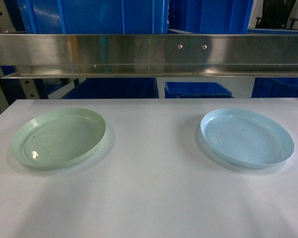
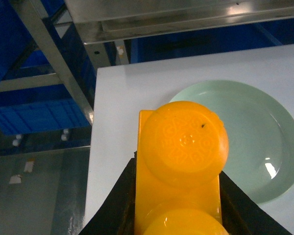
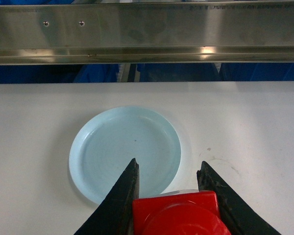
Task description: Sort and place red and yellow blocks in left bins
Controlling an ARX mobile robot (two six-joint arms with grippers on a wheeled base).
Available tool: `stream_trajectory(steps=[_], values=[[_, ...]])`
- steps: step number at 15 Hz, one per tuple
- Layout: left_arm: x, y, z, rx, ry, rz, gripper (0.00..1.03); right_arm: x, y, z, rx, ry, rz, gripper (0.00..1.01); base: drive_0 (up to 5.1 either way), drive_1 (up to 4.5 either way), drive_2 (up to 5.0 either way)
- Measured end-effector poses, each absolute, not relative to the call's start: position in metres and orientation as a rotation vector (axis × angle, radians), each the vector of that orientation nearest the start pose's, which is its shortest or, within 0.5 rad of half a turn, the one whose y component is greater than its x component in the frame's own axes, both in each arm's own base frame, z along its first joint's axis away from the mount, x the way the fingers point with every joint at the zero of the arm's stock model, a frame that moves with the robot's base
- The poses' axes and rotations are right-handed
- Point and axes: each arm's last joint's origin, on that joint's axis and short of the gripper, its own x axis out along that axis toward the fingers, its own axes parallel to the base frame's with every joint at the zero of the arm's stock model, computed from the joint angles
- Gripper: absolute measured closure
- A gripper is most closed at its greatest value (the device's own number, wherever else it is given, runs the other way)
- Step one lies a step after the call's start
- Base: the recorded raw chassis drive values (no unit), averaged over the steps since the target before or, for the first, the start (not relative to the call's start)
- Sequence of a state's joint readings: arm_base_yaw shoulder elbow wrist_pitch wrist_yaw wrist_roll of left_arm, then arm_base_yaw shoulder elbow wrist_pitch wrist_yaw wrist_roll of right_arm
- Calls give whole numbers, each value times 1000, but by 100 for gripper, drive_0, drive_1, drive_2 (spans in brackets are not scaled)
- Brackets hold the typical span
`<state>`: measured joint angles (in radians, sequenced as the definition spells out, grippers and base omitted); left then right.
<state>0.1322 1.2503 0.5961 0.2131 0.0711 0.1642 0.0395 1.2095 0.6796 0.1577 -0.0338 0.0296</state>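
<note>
A yellow block [image 2: 183, 147] with round studs fills the left wrist view, and my left gripper [image 2: 178, 166] is shut on it, black jaws pressed to both its sides. It hangs over the table's left part, just left of the pale green plate [image 2: 255, 142]. My right gripper [image 3: 168, 162] is shut on a red block [image 3: 179, 215], held just before the near edge of the light blue plate [image 3: 122, 147]. In the head view the green plate [image 1: 59, 139] and blue plate [image 1: 246, 136] lie bare, and neither gripper shows. No bin stands on the table.
The white table [image 1: 154, 198] carries only the two plates. A steel rail [image 1: 149, 54] runs across behind it, with blue crates [image 1: 196, 89] beyond. The table's left edge [image 2: 93, 147] drops off to a grey floor.
</note>
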Motion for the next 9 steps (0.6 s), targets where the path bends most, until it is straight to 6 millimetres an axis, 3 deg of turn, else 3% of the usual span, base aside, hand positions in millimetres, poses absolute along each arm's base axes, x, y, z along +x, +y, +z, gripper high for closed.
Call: stream_trajectory(steps=[9], values=[[259, 34, 220, 123, 350, 17, 74, 258, 11, 243, 29, 373, 67, 72, 0, 0, 0]])
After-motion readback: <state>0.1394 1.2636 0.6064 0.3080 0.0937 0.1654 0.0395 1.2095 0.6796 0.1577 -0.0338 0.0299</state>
